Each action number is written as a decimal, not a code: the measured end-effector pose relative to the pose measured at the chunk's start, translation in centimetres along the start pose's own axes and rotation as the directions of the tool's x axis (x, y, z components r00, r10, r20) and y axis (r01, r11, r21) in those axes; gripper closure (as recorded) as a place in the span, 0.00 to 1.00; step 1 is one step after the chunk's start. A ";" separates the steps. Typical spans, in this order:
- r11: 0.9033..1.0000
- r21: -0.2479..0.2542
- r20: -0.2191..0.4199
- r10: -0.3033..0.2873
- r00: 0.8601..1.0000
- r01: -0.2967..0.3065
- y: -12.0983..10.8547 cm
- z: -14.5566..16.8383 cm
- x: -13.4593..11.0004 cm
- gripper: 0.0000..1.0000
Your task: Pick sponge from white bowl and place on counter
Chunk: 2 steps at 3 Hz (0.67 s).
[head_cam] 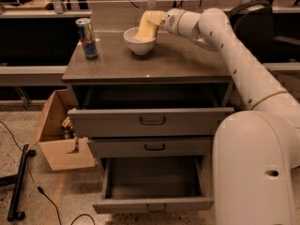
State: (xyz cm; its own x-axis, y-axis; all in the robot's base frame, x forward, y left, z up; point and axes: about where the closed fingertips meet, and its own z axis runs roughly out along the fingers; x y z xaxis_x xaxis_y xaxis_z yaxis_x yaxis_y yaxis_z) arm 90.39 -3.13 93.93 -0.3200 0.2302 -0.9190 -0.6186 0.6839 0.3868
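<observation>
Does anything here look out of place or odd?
The sponge stands tilted in the white bowl, its upper end at the gripper above the rim. Below the counter, the bottom drawer hangs wide open and the top drawer is ajar.

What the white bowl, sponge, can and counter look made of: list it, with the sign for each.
White bowl: likely glazed ceramic, smooth plain white.
Sponge: seemingly soft foam, matte pale yellow, leaning out of the bowl at the tool.
Can: metal, shiny silvery rim.
Counter: probably laminate, glossy grey-brown with reflections.
</observation>
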 end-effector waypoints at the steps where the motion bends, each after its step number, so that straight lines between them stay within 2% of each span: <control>1: 0.999 0.036 0.072 -0.018 0.997 0.016 -0.9 -1.0 -2.8 1.00; 2: 0.996 0.094 0.125 -0.026 0.992 0.014 -2.3 -3.1 -4.7 1.00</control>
State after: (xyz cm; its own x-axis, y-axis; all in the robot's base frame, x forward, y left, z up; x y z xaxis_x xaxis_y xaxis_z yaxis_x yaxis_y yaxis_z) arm 91.12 -7.94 97.54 -0.2120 0.2969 -0.9311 -0.5532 0.7489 0.3648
